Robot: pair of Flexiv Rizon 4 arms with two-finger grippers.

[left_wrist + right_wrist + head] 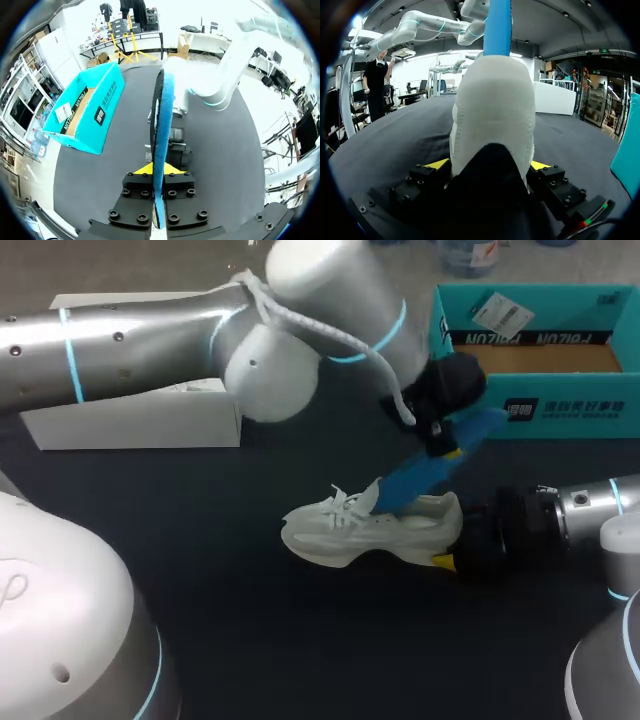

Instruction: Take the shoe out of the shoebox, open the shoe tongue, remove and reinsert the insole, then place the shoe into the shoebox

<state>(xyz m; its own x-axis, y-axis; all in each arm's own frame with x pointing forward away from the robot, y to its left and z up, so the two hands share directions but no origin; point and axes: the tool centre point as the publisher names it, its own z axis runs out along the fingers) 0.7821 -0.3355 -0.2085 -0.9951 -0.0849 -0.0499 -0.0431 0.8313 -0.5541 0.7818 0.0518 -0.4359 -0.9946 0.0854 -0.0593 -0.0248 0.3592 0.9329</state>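
My left arm (130,335) comes in from the left side and stretches across the far part of the dark worktop (250,630), its wrist bent downward past the middle. The left pincer (157,172) is pressed together on the upper end of the blue insole (425,472), with 2 fingers clamping it from both sides so that the left wrist view sees it edge-on. The insole slants down from that grip, and its lower end sits in the opening of the white shoe (360,532).

My right arm (590,502) enters low from the right side and lies nearly level with the worktop. The right pincer (490,167) pinches the shoe's heel, with 1 yellow tip showing at each side of it. The shoe stands upright near the middle of the worktop, toe pointing left and laces on top. Whether its sole touches the surface I cannot tell.

The teal shoebox (560,408) stands open at the far right, well apart from the shoe, its brown floor showing. A white box (130,420) lies at the far left, partly under my left arm.
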